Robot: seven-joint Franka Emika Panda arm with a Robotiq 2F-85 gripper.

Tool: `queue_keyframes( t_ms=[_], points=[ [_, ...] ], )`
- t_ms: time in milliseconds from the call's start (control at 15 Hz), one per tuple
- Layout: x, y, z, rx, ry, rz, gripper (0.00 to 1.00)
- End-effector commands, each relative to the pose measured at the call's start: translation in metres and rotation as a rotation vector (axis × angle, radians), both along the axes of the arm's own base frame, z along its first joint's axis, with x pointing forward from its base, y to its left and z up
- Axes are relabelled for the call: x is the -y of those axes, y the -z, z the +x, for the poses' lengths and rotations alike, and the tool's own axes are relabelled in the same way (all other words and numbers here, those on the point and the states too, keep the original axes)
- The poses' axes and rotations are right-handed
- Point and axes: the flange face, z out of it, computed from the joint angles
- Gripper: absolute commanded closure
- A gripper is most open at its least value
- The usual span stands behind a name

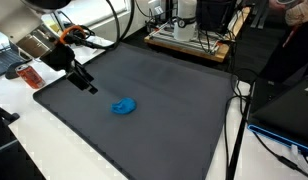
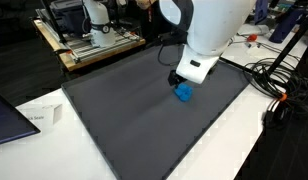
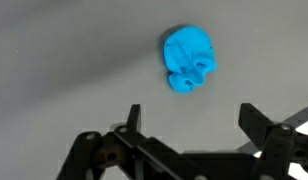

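A small bright blue crumpled object (image 1: 123,105) lies on the dark grey mat (image 1: 164,120); it also shows as the blue object (image 2: 183,92) and, in the wrist view, the blue object (image 3: 189,59). My gripper (image 1: 88,86) hovers above the mat, a short way to one side of the object and not touching it. In the wrist view the gripper (image 3: 193,118) stands open, its two black fingers (image 3: 133,118) wide apart with bare mat between them and the object beyond the tips. The gripper (image 2: 175,77) is partly hidden behind the white arm.
The grey mat (image 2: 144,110) covers a white table (image 2: 244,140). A wooden frame with equipment (image 1: 194,35) stands behind the mat. Cables (image 2: 279,85) lie on the table. A laptop (image 1: 284,115) sits beside the mat, and a small red item (image 1: 32,75) at its corner.
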Motion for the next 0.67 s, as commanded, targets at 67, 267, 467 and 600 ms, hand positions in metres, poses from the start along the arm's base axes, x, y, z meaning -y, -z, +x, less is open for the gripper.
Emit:
queue_keyframes(
  t_ms=[67, 267, 467, 600],
  points=[
    [0.023, 0.008, 0.0, 0.05, -0.097, 0.034, 0.0],
    [0.032, 0.015, 0.0, 0.08, -0.159, 0.04, 0.0],
    [0.033, 0.02, 0.002, 0.114, -0.207, 0.049, 0.0],
    [0.032, 0.024, 0.003, 0.134, -0.227, 0.043, 0.0]
  ],
)
